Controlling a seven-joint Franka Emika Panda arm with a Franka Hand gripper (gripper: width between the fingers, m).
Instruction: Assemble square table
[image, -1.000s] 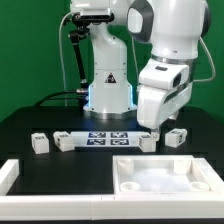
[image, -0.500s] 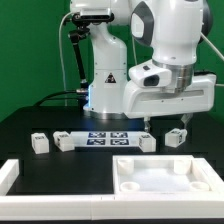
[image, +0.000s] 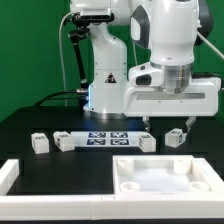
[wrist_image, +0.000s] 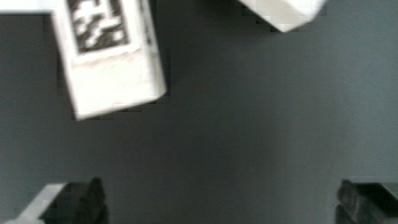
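Now: gripper (image: 167, 123) fully spread, nothing betw its fingers, hanging clear above the black table (image: 60, 165). Ext view: it sits over the gap betw leg 3 (image: 147, 142) and leg 4 (image: 176, 137), touching neither. Toward ext view's left, well apart from it, lie leg 1 (image: 39, 143) and leg 2 (image: 64, 141). The marker board (image: 108, 137) lies betw leg 2 and leg 3. Foreground, ext view's right: square panel (image: 121, 172), recessed side up, no legs fitted. At the front corner on ext view's left, white bar (image: 10, 176). Wrist view: fingertips (wrist_image: 64, 205) wide apart, bare table betw them. 1 tagged leg (wrist_image: 111, 60) lies tilted, plus a corner of another white part (wrist_image: 285, 12). Can't tell which legs these are.
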